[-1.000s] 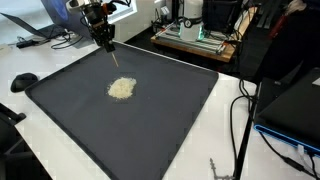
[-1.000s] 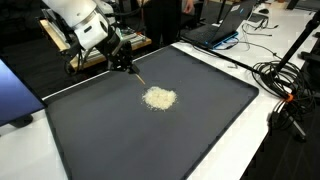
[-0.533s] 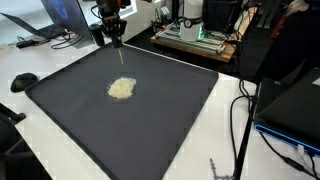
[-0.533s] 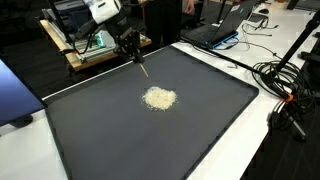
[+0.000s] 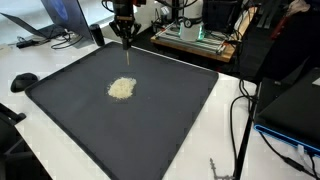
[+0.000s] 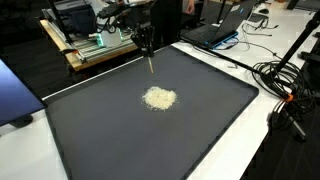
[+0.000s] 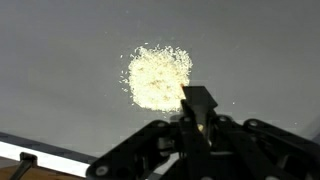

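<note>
A small pile of pale grains [image 5: 121,88] [image 6: 159,98] lies near the middle of a big dark mat [image 5: 175,110] [image 6: 200,120]. In both exterior views my gripper [image 5: 125,38] [image 6: 146,45] hangs above the mat's far edge, beyond the pile and well off the surface. It is shut on a thin stick-like tool [image 5: 128,58] [image 6: 150,64] that points down at the mat. In the wrist view the pile [image 7: 158,77] sits just past the gripper [image 7: 190,125], and the gripper's dark flat fingertip [image 7: 197,100] overlaps the pile's edge.
Behind the mat stands a wooden rack with electronics [image 5: 195,38] [image 6: 90,50]. Laptops [image 5: 40,25] [image 6: 215,30] and a black computer mouse [image 5: 23,80] sit off the mat. Cables [image 5: 240,120] [image 6: 282,85] run across the white table beside it.
The arm has carried the tool sideways along the mat's far edge and lifted it a little. The pile has not changed.
</note>
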`<state>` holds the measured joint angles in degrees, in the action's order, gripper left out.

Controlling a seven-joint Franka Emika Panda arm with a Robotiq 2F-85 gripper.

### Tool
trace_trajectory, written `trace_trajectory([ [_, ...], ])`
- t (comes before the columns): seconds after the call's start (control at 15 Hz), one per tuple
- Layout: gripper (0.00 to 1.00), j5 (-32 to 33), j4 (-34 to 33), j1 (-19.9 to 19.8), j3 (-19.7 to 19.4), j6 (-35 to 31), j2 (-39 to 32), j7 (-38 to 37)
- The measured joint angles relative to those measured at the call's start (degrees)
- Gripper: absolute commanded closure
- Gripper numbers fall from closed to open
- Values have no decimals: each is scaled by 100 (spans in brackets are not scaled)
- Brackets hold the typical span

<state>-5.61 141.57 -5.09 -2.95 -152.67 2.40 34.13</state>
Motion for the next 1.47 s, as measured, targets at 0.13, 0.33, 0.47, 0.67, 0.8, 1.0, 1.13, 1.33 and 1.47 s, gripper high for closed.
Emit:
trace_trajectory([
  [0.13,97,750,3,91,75,3,38,-697],
  [0.33,97,1723,-18,192,214,57,78,-1567],
  [0.47,97,2218,-96,270,329,212,80,-1977],
  [0.67,97,2659,-271,428,496,548,78,-2299],
  [0.8,97,2901,-421,530,602,792,59,-2425],
  [1.0,97,3223,-698,665,721,1157,-94,-2557],
  [1.13,97,3287,-922,724,746,1346,-288,-2557],
  [1.33,97,3301,-1290,737,732,1471,-656,-2541],
  [1.47,97,3298,-1530,734,673,1485,-918,-2510],
])
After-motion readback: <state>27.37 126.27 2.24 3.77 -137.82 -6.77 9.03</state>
